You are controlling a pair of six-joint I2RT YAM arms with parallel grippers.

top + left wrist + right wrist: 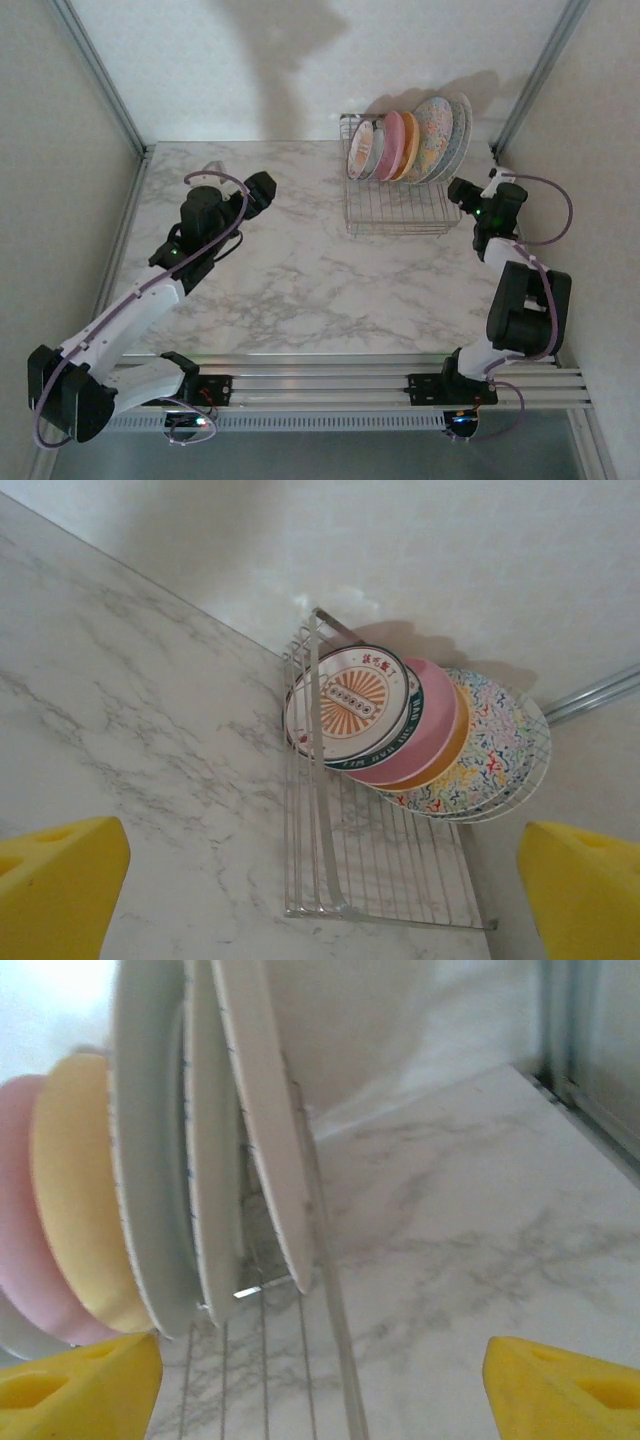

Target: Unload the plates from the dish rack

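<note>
The dish rack (370, 870) stood on the marble tabletop (130, 730) by the wall, with plates set on edge at its far end. Frontmost was a white plate (350, 705) with an orange sunburst centre, then a pink plate (435, 720), a yellow-orange plate (458, 752) and speckled plates (495, 745). The left pincer (322, 885) gaped wide, its yellow fingers (55, 890) at the bottom corners, touching nothing.

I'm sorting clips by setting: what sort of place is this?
Probably a lab test cell dressed as a kitchen counter: a white marble-patterned tabletop, walled by plain panels on aluminium frame posts, carrying a silver wire dish rack of round coloured plates.
</note>
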